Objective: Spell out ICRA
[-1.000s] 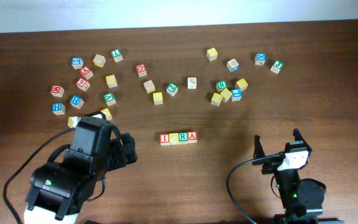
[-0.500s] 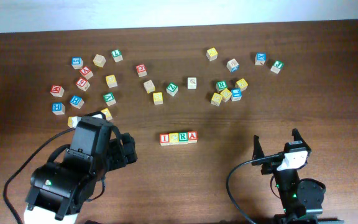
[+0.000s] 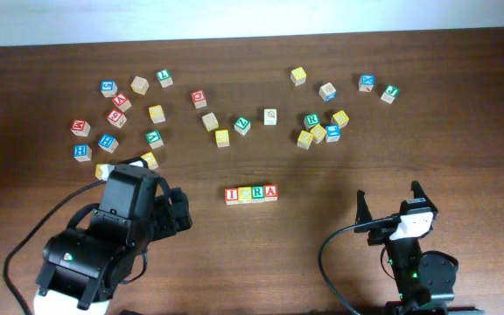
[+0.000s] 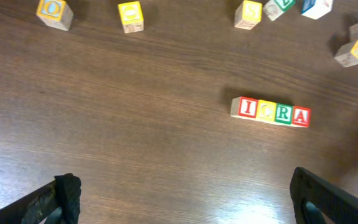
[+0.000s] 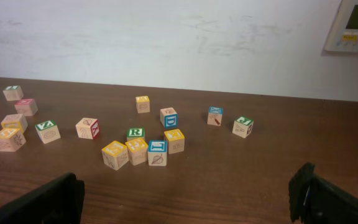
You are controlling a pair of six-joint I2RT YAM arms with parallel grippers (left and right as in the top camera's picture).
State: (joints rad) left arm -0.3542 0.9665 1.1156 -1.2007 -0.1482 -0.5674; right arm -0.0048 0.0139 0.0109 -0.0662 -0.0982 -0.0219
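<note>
On the left of the table, a loose scatter of spare cubes lies along the far side, well apart from the work. The left gripper hangs near the front edge with its jaws spread wide and nothing between them. It points toward the finished row, which suggests it is parked clear so that the word cannot be knocked.

In the middle, the ICRA row sits alone on bare wood, its four cubes touching side by side in a straight line. They run red "I", the yellow cube, green "R" and red "A". The yellow face probably reads "C", though it is too small to be sure. Judged from this, the spelling looks complete.

Further right, another cluster of spare cubes sits toward the back. The right gripper hangs in the air at the front, jaws likewise apart and empty, far from the row.
</note>
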